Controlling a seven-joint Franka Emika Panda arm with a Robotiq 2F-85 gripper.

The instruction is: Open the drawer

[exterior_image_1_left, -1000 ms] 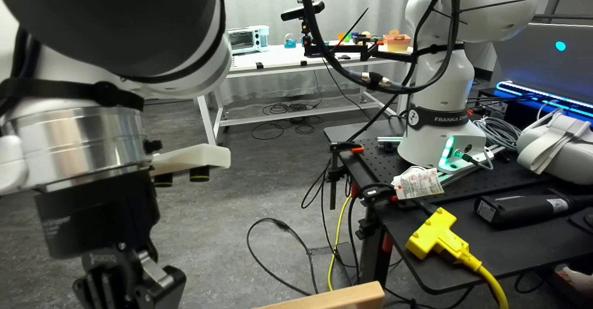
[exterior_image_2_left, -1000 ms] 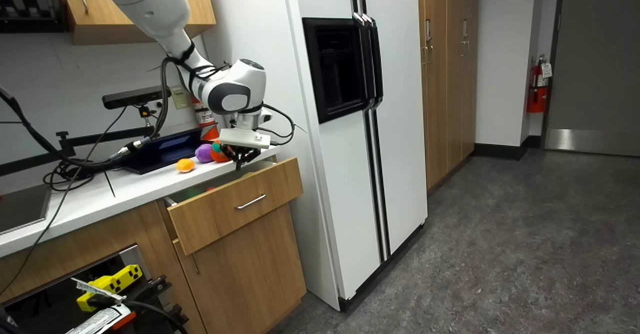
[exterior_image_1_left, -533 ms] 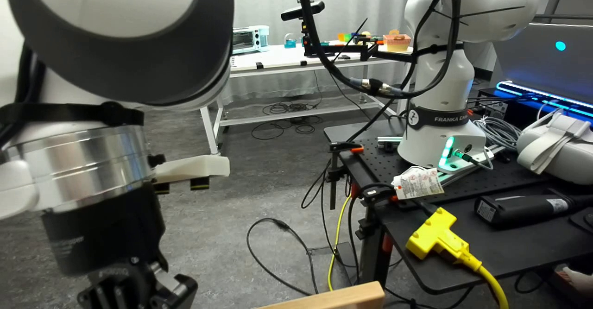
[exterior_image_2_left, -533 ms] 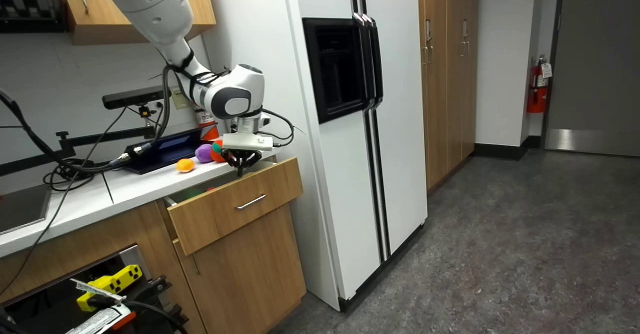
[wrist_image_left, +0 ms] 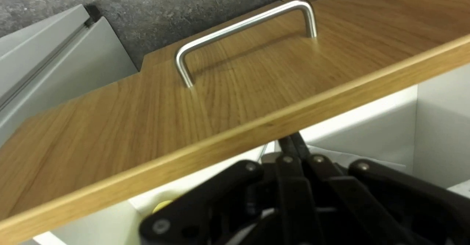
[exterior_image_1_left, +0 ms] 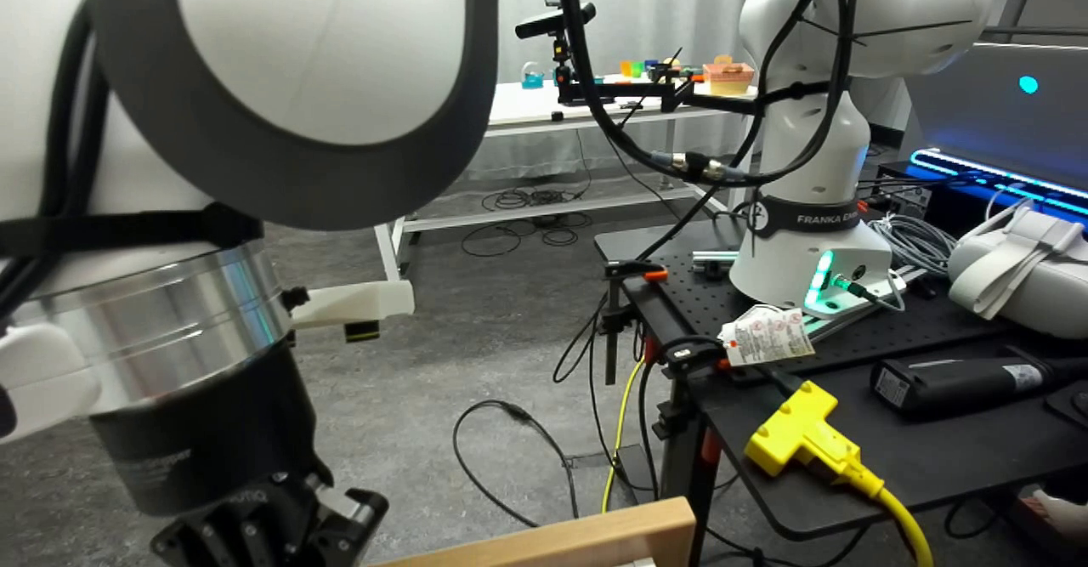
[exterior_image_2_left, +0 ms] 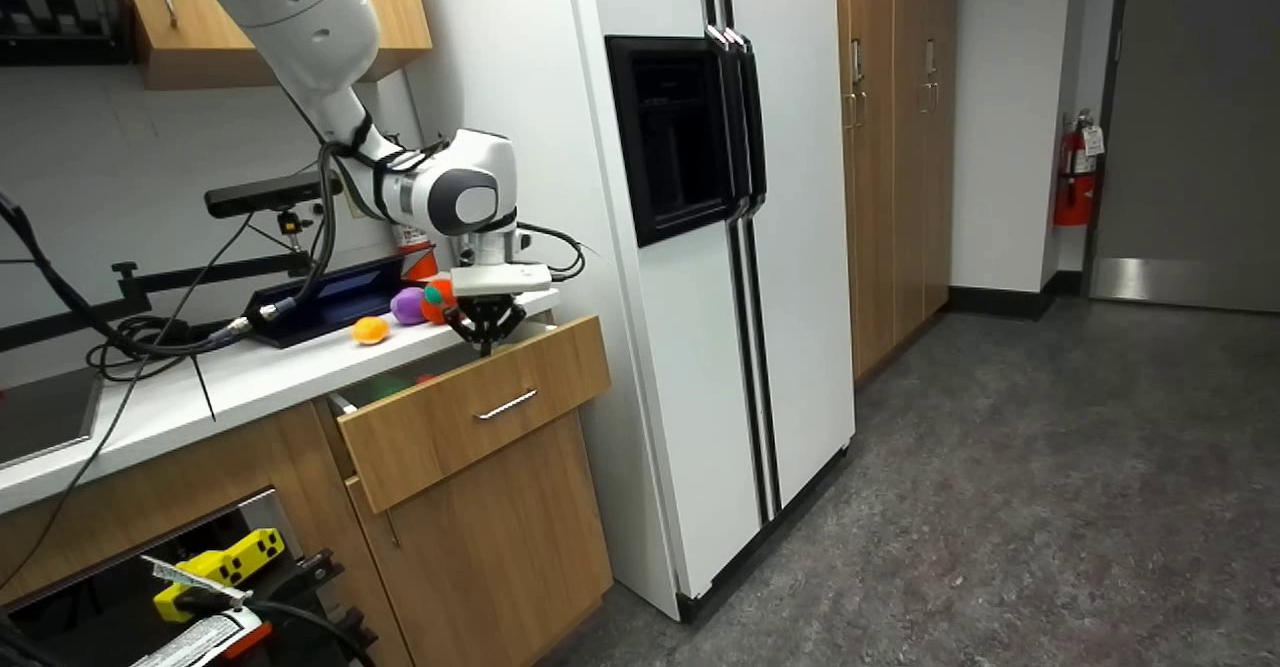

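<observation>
The drawer stands partly open, with its wooden front (exterior_image_2_left: 430, 437) out from the cabinet in an exterior view. Its wooden rim shows at the bottom edge in an exterior view (exterior_image_1_left: 586, 541). In the wrist view the drawer front (wrist_image_left: 227, 105) carries a silver bar handle (wrist_image_left: 242, 25), and the inside walls are white. My gripper (exterior_image_2_left: 486, 350) points down into the drawer, just behind the front panel. In the wrist view the gripper (wrist_image_left: 293, 144) has its fingers together with nothing between them. The fingertips are hidden behind the rim; the fingers appear to press on its inner side.
A white counter (exterior_image_2_left: 250, 372) above holds an orange ball (exterior_image_2_left: 370, 330), a purple ball (exterior_image_2_left: 407, 306) and a dark blue tray (exterior_image_2_left: 325, 307). A white refrigerator (exterior_image_2_left: 630, 347) stands close beside the drawer. A green thing (exterior_image_2_left: 388, 387) and a yellow thing (wrist_image_left: 161, 205) lie inside the drawer.
My gripper has lowered into the drawer and shifted toward its front. The drawer front has moved slightly outward in the last half second.
</observation>
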